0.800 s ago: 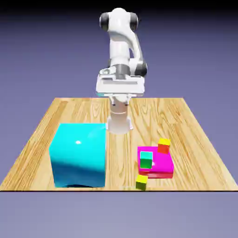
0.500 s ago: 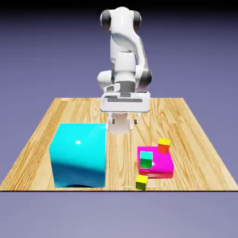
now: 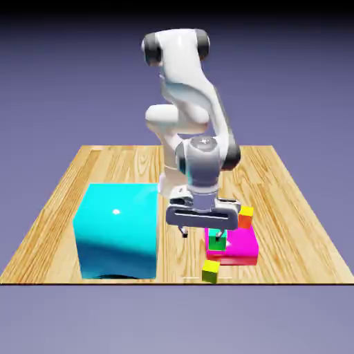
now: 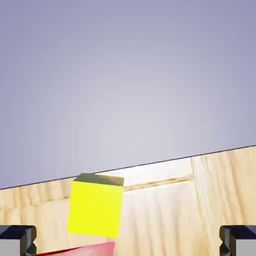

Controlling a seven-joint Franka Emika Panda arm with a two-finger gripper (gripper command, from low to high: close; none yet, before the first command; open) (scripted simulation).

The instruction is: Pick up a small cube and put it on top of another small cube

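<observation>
- Gripper (image 3: pixel 201 234) is spread wide, nothing pinched, hung over the green cube (image 3: pixel 218 243) on the magenta slab (image 3: pixel 242 243).
- Yellow cube (image 4: pixel 95 205) is seen at the table's (image 3: pixel 62 200) near edge, beside the slab.

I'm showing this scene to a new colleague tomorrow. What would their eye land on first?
The big glossy cyan block dominates the wooden table at the exterior view's left. Next comes the white robot arm, its open gripper hanging low over the flat magenta slab at the right, where a small green cube sits. A small yellow cube lies at the table's near edge.
</observation>
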